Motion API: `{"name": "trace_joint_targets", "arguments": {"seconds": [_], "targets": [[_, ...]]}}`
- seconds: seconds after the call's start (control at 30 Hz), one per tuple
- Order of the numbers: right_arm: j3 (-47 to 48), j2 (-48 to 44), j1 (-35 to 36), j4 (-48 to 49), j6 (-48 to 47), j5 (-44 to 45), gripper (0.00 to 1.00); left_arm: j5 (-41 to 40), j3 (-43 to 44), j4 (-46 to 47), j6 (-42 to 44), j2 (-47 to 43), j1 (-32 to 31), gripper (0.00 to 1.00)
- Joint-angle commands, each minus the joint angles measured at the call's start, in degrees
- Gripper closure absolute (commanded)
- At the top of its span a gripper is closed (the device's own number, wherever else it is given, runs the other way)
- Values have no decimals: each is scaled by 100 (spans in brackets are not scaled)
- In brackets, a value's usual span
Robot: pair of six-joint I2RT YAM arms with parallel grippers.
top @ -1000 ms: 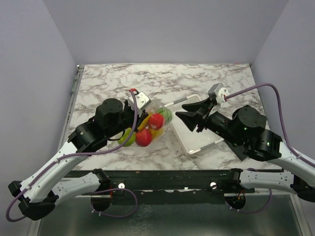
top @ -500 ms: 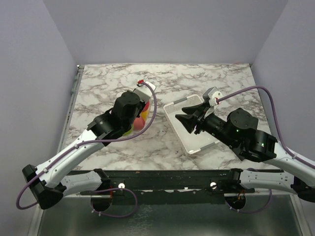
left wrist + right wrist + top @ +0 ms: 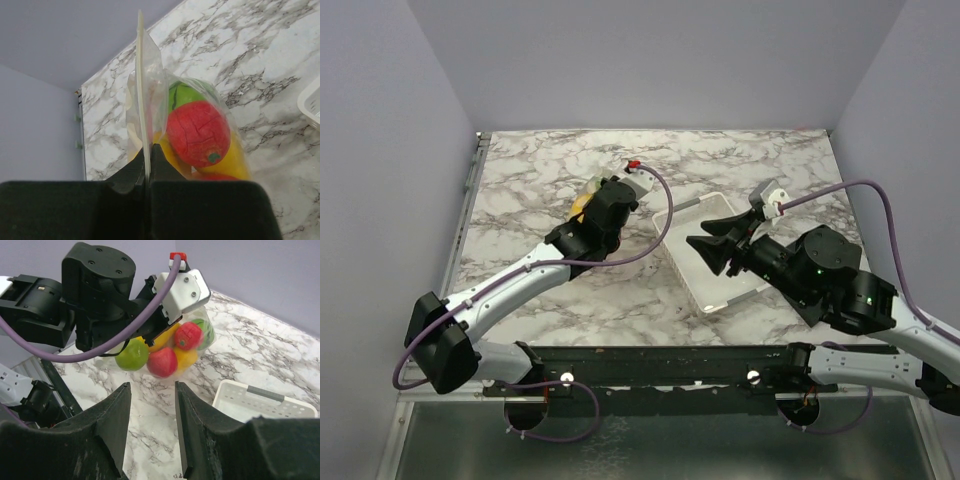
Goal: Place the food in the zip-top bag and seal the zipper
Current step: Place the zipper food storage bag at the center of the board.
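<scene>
The zip-top bag (image 3: 150, 85) hangs sideways from its zipper (image 3: 141, 75), a pale strip standing straight out from my left gripper (image 3: 147, 152), which is shut on the strip's near end. The food shows through the plastic: a red fruit (image 3: 197, 132), a green one (image 3: 185, 92) and yellow ones (image 3: 237, 160). In the right wrist view the bag (image 3: 170, 352) bulges below the left wrist, with a red fruit (image 3: 132, 355) lowest. My right gripper (image 3: 152, 387) is open and holds nothing, a short way from the bag. From above it (image 3: 705, 243) hovers over the basket.
A white slotted basket (image 3: 718, 298) lies on the marble table right of centre; its rim (image 3: 260, 396) shows beside my right fingers. The left arm (image 3: 520, 280) stretches diagonally across the table's left half. Purple walls close in on three sides.
My left arm has reached farther back and carried the filled bag away from the table's middle towards the rear left. The right gripper has shifted slightly right and stays open.
</scene>
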Motion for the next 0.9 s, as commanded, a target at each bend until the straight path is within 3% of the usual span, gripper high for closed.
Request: {"name": "trace_joint_targets", "arguments": {"seconds": [0.0, 0.53, 0.87], "targets": [[-152, -200, -10, -266, 114, 266, 51, 352, -183, 423, -335, 142, 14, 100], [-559, -549, -8, -439, 283, 1065, 28, 2033, -1199, 236, -2176, -519, 6, 100], [-904, -584, -7, -394, 492, 1122, 25, 2386, -1859, 12, -3468, -919, -115, 99]]}}
